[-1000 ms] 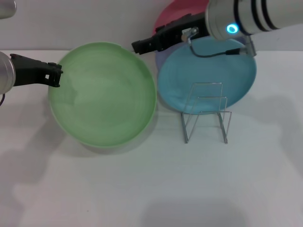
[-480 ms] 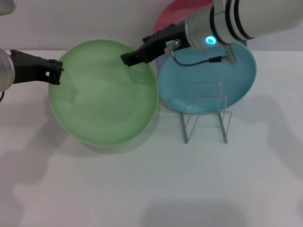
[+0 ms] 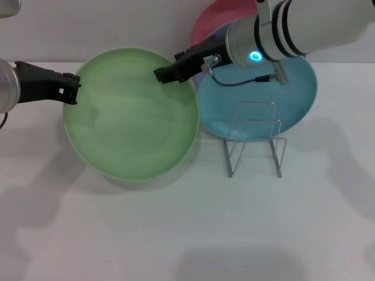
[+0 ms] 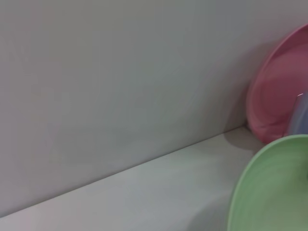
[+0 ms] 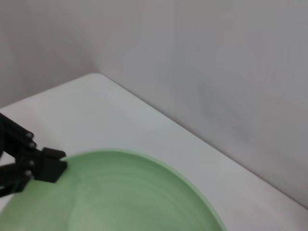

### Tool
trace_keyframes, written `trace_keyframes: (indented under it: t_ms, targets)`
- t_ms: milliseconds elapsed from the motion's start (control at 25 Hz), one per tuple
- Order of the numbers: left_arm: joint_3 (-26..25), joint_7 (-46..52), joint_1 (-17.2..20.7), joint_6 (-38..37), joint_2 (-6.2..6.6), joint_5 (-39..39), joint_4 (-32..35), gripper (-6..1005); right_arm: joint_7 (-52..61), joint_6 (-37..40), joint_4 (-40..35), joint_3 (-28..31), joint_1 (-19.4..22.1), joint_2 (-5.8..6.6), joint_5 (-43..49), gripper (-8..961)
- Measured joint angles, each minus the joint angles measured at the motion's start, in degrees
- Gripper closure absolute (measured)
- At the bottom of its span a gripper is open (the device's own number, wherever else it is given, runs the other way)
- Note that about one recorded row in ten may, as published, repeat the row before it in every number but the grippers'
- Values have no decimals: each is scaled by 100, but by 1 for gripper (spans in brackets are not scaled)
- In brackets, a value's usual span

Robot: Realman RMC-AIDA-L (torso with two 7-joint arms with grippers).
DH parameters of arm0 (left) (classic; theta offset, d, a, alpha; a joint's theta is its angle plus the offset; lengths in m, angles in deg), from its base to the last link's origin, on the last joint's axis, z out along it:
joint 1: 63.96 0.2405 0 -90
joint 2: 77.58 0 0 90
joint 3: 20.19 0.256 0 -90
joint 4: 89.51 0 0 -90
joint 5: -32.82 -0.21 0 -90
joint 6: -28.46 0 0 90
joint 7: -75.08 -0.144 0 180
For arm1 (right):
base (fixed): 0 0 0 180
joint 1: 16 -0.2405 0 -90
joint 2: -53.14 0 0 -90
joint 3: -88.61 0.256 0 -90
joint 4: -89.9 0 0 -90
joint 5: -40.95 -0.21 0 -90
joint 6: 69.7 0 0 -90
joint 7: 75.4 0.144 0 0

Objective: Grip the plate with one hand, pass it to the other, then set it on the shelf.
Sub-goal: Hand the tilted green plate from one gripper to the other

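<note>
The large light green plate [image 3: 132,114] is held tilted a little above the white table, with its shadow under it. My left gripper [image 3: 71,88], black on a silver wrist, is shut on the plate's left rim. In the right wrist view, that gripper [image 5: 48,166] clamps the edge of the plate [image 5: 134,197]. My right gripper [image 3: 166,74], black on a white arm with a cyan light, is at the plate's upper right rim. The plate's edge also shows in the left wrist view [image 4: 274,187]. The thin silver wire rack [image 3: 253,137] stands to the plate's right.
A teal-blue plate [image 3: 293,93] lies behind the rack under my right arm. A pink plate [image 3: 211,23] leans on the back wall, and it also shows in the left wrist view [image 4: 279,101]. White table spreads in front of the rack and plate.
My right gripper lowered to the green plate's upper right rim. The plate, still held by my left gripper, drifted slightly right.
</note>
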Motion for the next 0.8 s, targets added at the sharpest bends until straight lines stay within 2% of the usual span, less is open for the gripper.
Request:
trace_keyframes:
  t_ms: [40,320,440,720,800]
  targets:
    - [3,-6,0,0,0,35,0,958,-21,11,-80,-1,-37,0,0,251]
    - [-1,-110,1,-1,-1,145,0,957,-287,41,-32,-58,5,-15,49,550]
    - [-2,-143,23,-23,-13,150,0,956,-440,57,418,-44,292,-80,73,668]
    - [40,-143,56,-35,-13,155,-73,955,-530,11,792,-39,552,-104,81,917]
    - [64,-131,84,-39,-16,157,-135,955,-572,-9,831,-56,588,-120,83,918]
